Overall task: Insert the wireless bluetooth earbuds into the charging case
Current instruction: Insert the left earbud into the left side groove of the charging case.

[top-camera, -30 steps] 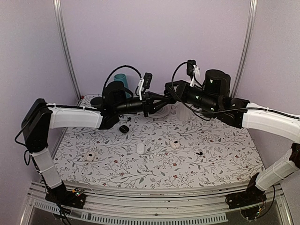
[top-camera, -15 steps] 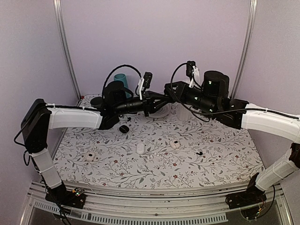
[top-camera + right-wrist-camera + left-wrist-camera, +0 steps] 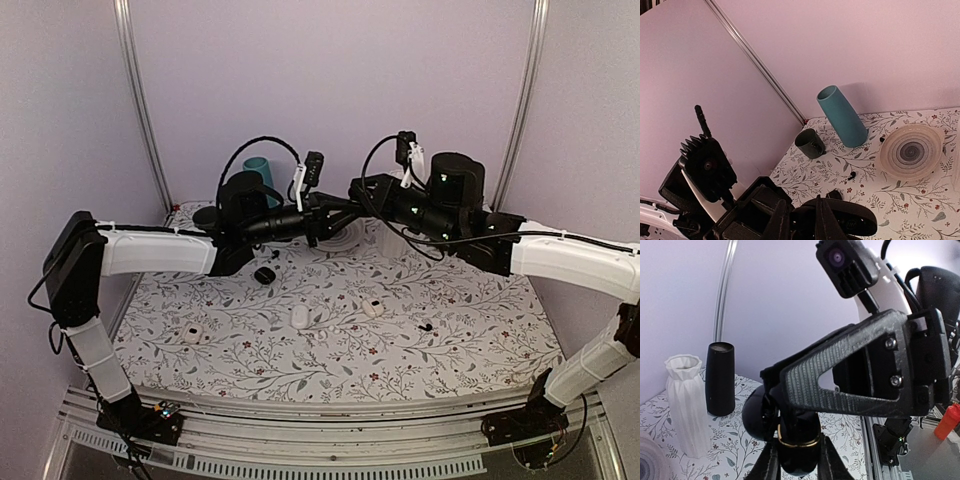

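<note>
- Left pincer (image 3: 799, 450) is clenched on a gold-banded black case (image 3: 797, 430), held high above the bench. The right pincer (image 3: 800, 210) is nosed in against it. Its fingers sit close together, but I cannot tell whether they are clamped on anything.
- Pale lilac walls (image 3: 330, 70) close in the back and both sides, and a slim metal post (image 3: 140, 110) rises at each rear corner.
- The bench (image 3: 460, 300) wears a white cover printed with grey leafy sprigs and small red flowers. A metal rail runs along its near edge.
- The left arm (image 3: 160, 250) and right arm (image 3: 570, 255) reach inward from their bases and meet over the rear middle.
- At the back stand a teal vase (image 3: 841, 116) and a white ribbed vase (image 3: 686, 400), with a black cylinder (image 3: 720, 377) just beside the white one.
- A pale ringed plate (image 3: 911, 151) lies near the teal vase, and a dark mug (image 3: 809, 143) sits on that vase's other side.
- Three small white cases lie in a loose row across the middle: one at the left (image 3: 193, 333), one at the centre (image 3: 299, 316) and one open (image 3: 373, 308). Another black case (image 3: 264, 274) lies further back.
- One black earbud (image 3: 425, 326) lies loose on the cover, right of the open white case and apart from it.
</note>
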Robot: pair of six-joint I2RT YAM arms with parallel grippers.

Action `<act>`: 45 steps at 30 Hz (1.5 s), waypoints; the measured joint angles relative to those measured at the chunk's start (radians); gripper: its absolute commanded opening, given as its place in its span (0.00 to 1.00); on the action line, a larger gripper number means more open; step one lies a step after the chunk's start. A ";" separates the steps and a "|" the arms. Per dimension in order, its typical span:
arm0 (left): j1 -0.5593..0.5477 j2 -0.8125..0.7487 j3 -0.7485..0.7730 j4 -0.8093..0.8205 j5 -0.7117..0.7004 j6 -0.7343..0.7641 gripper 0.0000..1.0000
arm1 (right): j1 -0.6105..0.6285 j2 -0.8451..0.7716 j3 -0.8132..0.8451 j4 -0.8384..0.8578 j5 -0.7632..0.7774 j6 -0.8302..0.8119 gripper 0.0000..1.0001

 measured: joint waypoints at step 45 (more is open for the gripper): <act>-0.003 -0.050 -0.068 0.023 -0.121 0.104 0.00 | 0.011 0.046 0.014 0.043 -0.005 0.007 0.18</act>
